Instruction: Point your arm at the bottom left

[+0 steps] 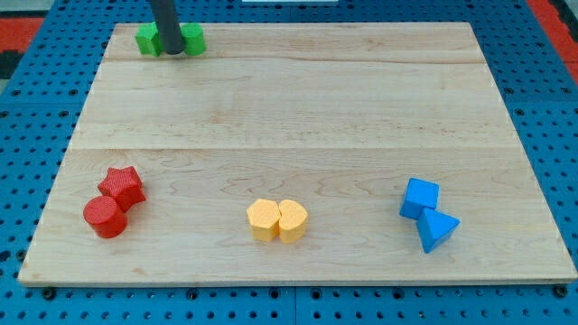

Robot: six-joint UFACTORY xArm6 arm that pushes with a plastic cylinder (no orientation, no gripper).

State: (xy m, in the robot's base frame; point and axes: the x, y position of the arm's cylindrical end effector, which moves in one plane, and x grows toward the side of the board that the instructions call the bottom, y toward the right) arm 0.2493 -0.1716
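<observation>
My tip point(172, 52) is at the view's top left, at the end of the dark rod. It stands between two green blocks, one on its left point(148, 39) and one on its right point(192, 38), touching or nearly touching both. At the view's bottom left lie a red star block point(123, 186) and a red cylinder point(105, 217), pressed together. They are far below the tip.
Two yellow blocks point(264, 219) point(293, 220) sit side by side at the bottom centre. A blue cube point(420, 197) and a blue triangular block point(438, 229) touch at the bottom right. The wooden board point(298, 108) lies on a blue pegboard.
</observation>
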